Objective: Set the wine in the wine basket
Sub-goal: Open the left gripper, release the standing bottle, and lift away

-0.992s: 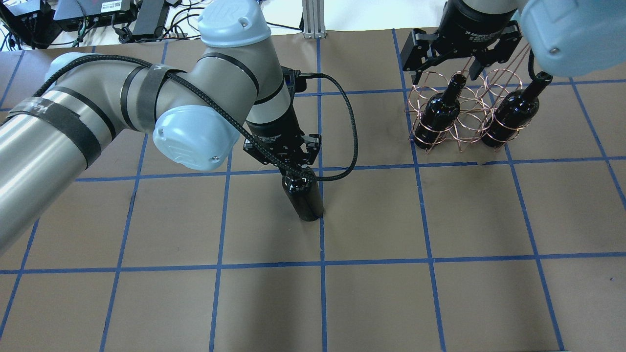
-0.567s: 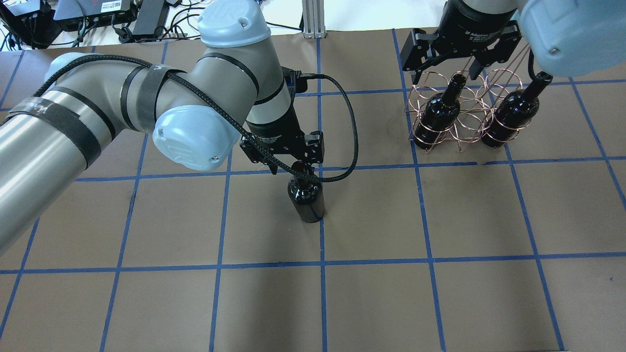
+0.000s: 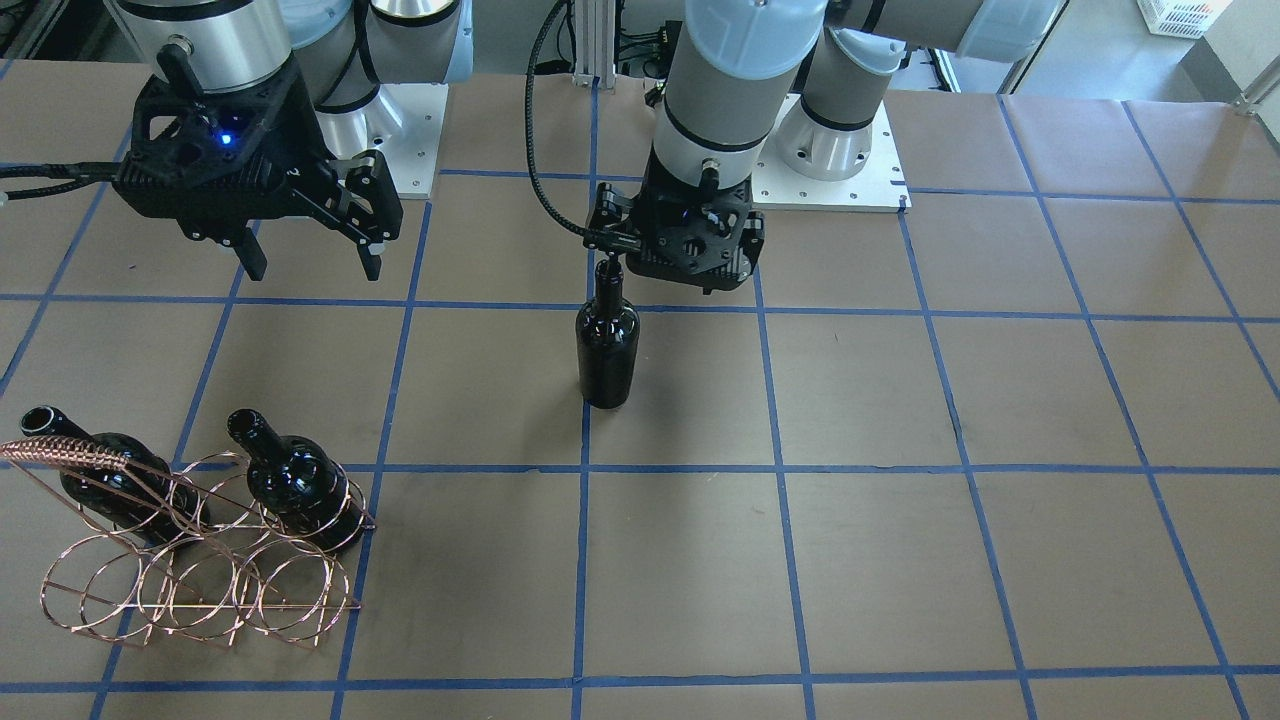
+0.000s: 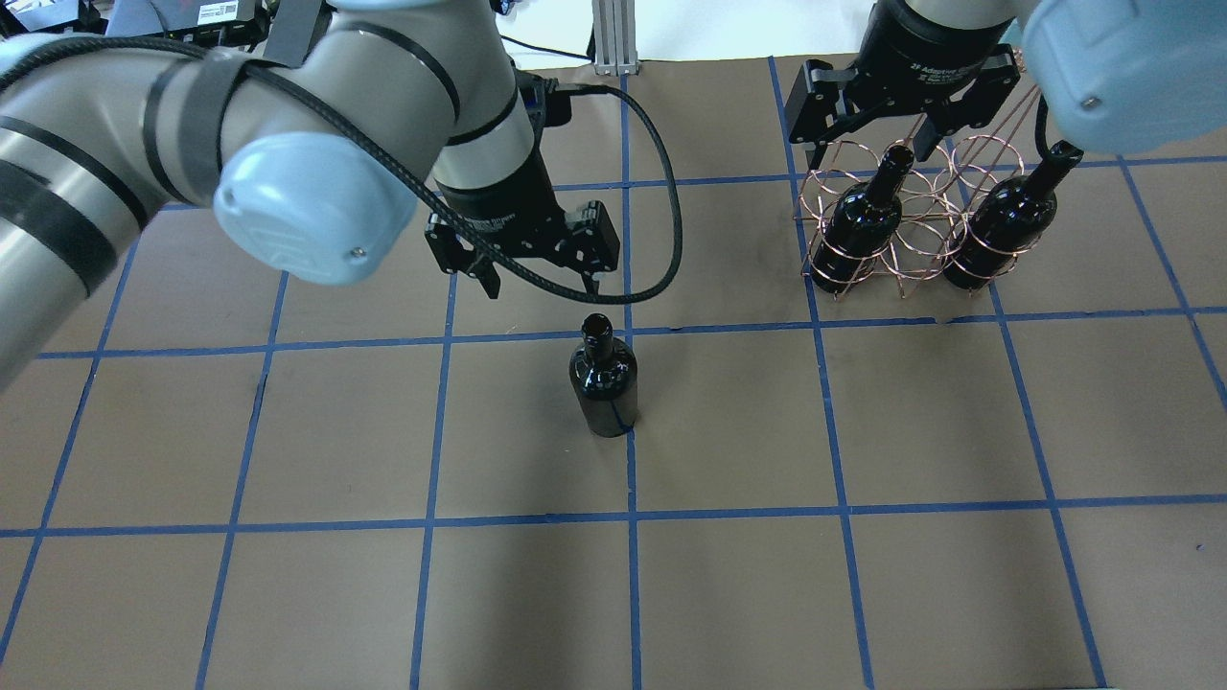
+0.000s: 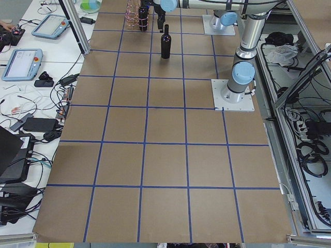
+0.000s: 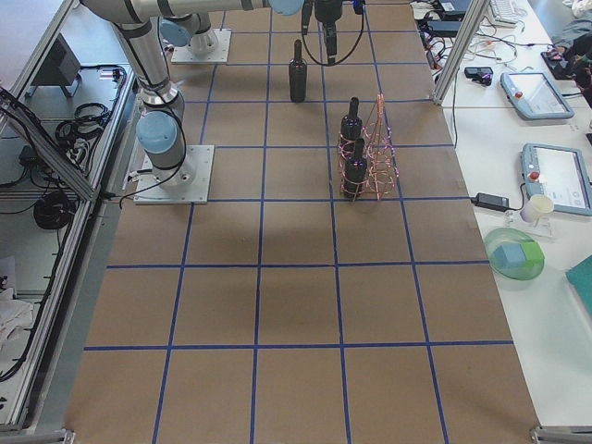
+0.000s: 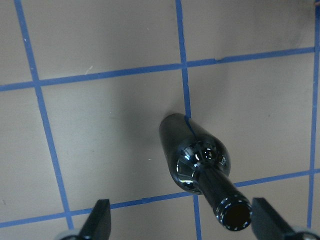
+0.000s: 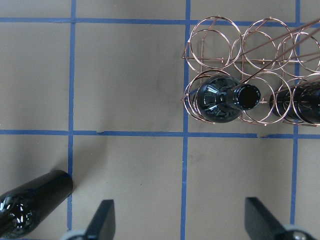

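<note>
A glossy near-black wine bottle point(image 4: 602, 379) stands upright and free near the table's middle; it also shows in the front view point(image 3: 607, 345) and the left wrist view point(image 7: 200, 160). My left gripper point(image 4: 542, 287) is open and empty, above the bottle and a little back toward the robot's side. The copper wire wine basket point(image 4: 901, 216) stands at the far right and holds two more bottles point(image 4: 856, 222) point(image 4: 1002, 230) in its outer rings; the ring between them is empty. My right gripper point(image 4: 868, 149) hovers open over the basket, its fingers point(image 8: 102, 220) wide apart.
The table is brown paper with a blue tape grid point(image 4: 628, 517). The basket's braided handle point(image 3: 60, 455) slants up over its rings. The robot bases point(image 3: 830, 140) stand at the far edge in the front view. Side tables hold tablets and cables point(image 6: 546, 92).
My left gripper was shut on the bottle's neck, then opened and let go. It has risen and drawn back toward the robot. The bottle stands alone. The right arm has hardly moved.
</note>
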`<state>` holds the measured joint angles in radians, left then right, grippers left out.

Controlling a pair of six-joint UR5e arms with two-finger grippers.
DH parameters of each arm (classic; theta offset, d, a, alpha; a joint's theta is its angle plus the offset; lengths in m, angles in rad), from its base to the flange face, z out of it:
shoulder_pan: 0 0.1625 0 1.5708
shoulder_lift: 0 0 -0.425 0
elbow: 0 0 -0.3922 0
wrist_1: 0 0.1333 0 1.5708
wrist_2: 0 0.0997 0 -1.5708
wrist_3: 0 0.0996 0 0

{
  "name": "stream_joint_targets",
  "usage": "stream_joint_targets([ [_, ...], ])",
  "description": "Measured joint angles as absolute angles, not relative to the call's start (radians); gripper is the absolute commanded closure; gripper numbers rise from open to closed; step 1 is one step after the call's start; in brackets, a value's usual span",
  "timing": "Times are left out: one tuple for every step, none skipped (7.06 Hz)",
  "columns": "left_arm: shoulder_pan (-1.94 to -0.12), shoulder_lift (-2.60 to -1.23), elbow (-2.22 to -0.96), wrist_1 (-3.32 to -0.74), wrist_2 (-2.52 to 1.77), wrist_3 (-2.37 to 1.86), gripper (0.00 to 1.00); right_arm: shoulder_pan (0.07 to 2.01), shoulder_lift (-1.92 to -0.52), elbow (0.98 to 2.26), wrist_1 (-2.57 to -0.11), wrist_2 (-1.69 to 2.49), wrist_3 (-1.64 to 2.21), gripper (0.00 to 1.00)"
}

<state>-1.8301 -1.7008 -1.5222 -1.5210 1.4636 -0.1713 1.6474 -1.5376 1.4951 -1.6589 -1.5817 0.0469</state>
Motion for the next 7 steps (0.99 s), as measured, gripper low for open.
stream_joint_targets([
  [-1.783,-1.696,-1.462,-1.566,1.48,-0.163,0.0,1.672,-1.531,1.495,-1.658,-1.581,0.067,0.02],
  [-1.718,-1.69,-1.426,-1.589,1.491,-0.126,0.0,1.723,-1.513,1.491,-1.665,-1.585,0.117,0.01],
  [-1.644,-1.683,-1.411,-1.597,1.495,-0.063,0.0,1.788,-1.484,1.483,-1.687,-1.59,0.198,0.01],
  [-1.574,-1.678,-1.406,-1.602,1.497,0.0,0.0,1.861,-1.453,1.478,-1.724,-1.593,0.291,0.01],
  [-1.525,-1.674,-1.407,-1.605,1.498,0.044,0.0,1.935,-1.42,1.475,-1.76,-1.595,0.384,0.02],
  [-1.497,-1.671,-1.412,-1.608,1.499,0.064,0.0,1.993,-1.387,1.479,-1.784,-1.595,0.453,0.02],
  [-1.484,-1.669,-1.416,-1.611,1.5,0.072,0.0,2.024,-1.356,1.49,-1.79,-1.591,0.487,0.02],
])
